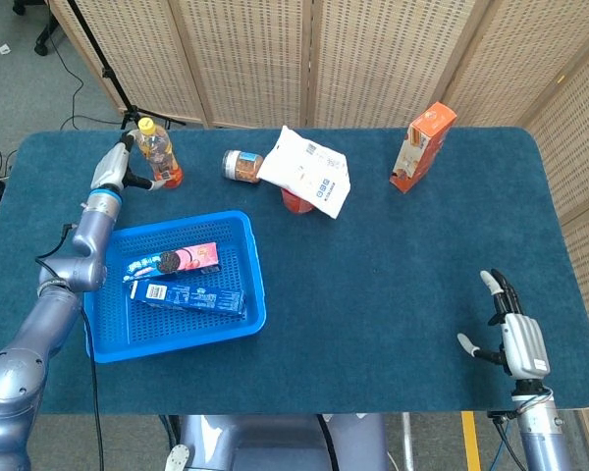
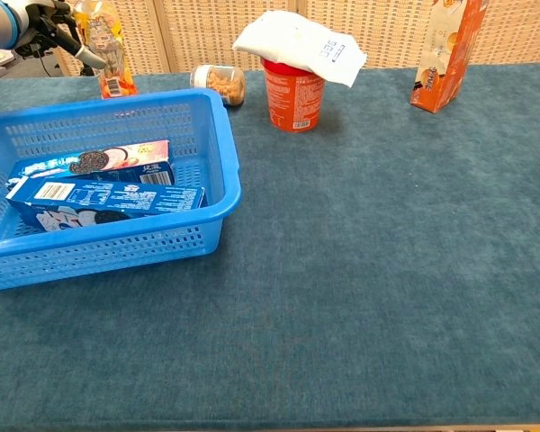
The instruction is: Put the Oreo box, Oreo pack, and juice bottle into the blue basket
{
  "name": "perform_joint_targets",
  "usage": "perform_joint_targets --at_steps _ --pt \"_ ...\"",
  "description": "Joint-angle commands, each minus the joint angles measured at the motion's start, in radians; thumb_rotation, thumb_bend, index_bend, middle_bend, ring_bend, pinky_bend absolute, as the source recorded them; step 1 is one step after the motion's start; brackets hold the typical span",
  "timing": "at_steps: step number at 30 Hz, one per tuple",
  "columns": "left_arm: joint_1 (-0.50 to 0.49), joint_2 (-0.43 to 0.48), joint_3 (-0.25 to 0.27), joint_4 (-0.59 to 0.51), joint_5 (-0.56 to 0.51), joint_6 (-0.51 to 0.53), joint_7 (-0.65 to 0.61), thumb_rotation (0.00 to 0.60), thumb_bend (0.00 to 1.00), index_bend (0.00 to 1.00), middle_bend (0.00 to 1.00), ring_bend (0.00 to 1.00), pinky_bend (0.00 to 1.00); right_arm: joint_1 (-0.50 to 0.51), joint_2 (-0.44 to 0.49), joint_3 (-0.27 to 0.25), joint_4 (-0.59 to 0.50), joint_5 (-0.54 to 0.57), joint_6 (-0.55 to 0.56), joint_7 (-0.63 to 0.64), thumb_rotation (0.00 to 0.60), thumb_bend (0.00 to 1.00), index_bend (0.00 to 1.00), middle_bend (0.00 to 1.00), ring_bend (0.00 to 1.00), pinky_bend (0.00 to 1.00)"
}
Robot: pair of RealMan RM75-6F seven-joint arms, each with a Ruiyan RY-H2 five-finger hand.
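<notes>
The juice bottle [image 1: 158, 152] is standing upright near the back left edge of the table [image 1: 402, 285], just behind the blue basket [image 1: 258, 285], and the left robot hand [image 1: 113, 169] is right up against its left side with fingers [image 2: 83, 54] reaching around it. Can't really tell whether it's actually gripping, since the chest view cuts the hand off at the frame's corner. The Oreo box [image 1: 185, 296] and the Oreo pack [image 1: 174, 260] are already lying inside the basket, side by side. The right robot hand [image 1: 511, 332] sits way over at the front right edge, fingers spread, holding nothing, well apart from everything. There's loads of open table between the basket and that hand. Along the back sit a tipped jar [image 1: 241, 166], a red cup [image 2: 294, 93] mostly hidden under a white bag [image 1: 307, 171], and an orange carton [image 1: 422, 145].
</notes>
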Motion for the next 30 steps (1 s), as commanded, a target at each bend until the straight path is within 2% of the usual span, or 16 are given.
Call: perform_joint_targets --at_steps 1,20,26,30 --pt "-0.002 -0.004 0.006 0.014 0.009 0.000 -0.018 0.600 0.16 0.09 0.00 0.00 0.06 0.001 0.000 0.000 0.001 0.001 -0.002 0.001 0.600 0.23 0.00 0.00 0.00 0.46" --pt "-0.010 0.008 0.037 0.050 0.043 0.009 -0.092 0.600 0.17 0.09 0.00 0.00 0.06 0.002 -0.007 -0.006 0.005 -0.002 -0.008 -0.007 0.600 0.23 0.00 0.00 0.00 0.46" --pt "-0.018 -0.041 0.034 0.118 0.029 0.030 -0.063 0.600 0.24 0.12 0.00 0.00 0.06 0.003 -0.007 -0.006 0.009 -0.001 -0.010 -0.008 0.600 0.23 0.00 0.00 0.00 0.46" --pt "-0.027 -0.077 0.009 0.158 -0.005 0.048 -0.023 0.600 0.30 0.18 0.00 0.00 0.06 0.003 -0.006 -0.005 0.012 0.001 -0.011 -0.002 0.600 0.23 0.00 0.00 0.00 0.46"
